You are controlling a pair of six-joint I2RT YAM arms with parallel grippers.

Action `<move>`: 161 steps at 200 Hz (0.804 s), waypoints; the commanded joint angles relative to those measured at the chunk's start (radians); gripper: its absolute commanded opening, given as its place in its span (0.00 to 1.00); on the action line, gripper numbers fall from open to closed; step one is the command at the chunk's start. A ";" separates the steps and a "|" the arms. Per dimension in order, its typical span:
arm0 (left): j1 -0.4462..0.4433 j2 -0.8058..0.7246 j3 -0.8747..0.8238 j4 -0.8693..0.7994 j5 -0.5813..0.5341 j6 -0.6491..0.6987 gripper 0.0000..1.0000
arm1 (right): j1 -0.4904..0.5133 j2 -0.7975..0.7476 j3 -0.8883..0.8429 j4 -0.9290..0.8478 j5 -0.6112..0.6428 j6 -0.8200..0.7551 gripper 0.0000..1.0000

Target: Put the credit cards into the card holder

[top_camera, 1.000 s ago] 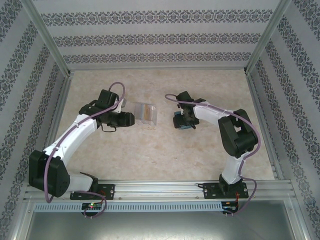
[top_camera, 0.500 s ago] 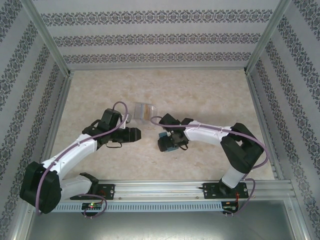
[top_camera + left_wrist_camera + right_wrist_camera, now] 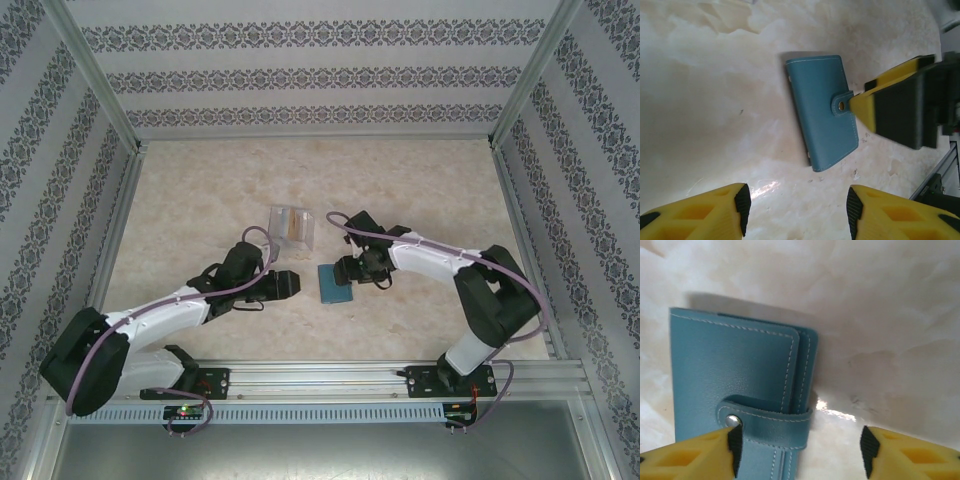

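The card holder (image 3: 335, 283) is a teal-blue wallet lying flat on the table, folded and snapped closed by its strap (image 3: 765, 420). My right gripper (image 3: 348, 270) hovers low at its right edge, open. In the right wrist view one of its fingertips (image 3: 733, 447) rests by the snap, with the wallet's edge between the jaws (image 3: 800, 452). My left gripper (image 3: 296, 285) stands open just left of the wallet (image 3: 822, 110) with nothing between its fingers (image 3: 796, 210). An orange-tan sliver of the credit cards (image 3: 293, 226) shows inside a clear case.
The clear plastic case (image 3: 285, 222) stands on the table just behind the two grippers. Patterned walls (image 3: 320, 75) enclose the table on three sides. An aluminium rail (image 3: 320, 378) with the arm bases runs along the near edge.
The right gripper brought the wallet forward and left, laid it flat and let go. The left gripper swung nearer and rightward, up to the wallet's left side.
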 commanded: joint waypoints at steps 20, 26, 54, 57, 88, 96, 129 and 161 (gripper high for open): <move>-0.040 0.065 0.025 0.111 -0.031 -0.026 0.55 | -0.030 0.054 0.001 0.061 -0.150 -0.026 0.51; -0.040 0.076 0.026 0.122 -0.026 -0.026 0.54 | -0.030 0.060 0.002 0.068 -0.166 -0.023 0.49; -0.047 0.119 0.041 0.137 -0.021 -0.024 0.51 | -0.030 0.072 -0.010 0.107 -0.246 0.001 0.47; -0.047 0.125 0.042 0.138 -0.022 -0.024 0.50 | -0.031 0.072 -0.012 0.112 -0.251 0.001 0.47; -0.056 0.213 0.073 0.167 0.013 -0.032 0.35 | -0.033 0.072 -0.027 0.145 -0.284 0.009 0.31; -0.064 0.229 0.076 0.180 0.012 -0.038 0.32 | -0.035 0.071 -0.029 0.151 -0.306 0.008 0.25; -0.073 0.229 0.112 0.135 0.010 -0.026 0.30 | -0.050 0.029 -0.058 0.188 -0.366 0.021 0.16; -0.073 0.138 0.106 0.038 -0.037 -0.010 0.32 | -0.099 -0.060 -0.124 0.286 -0.501 0.072 0.12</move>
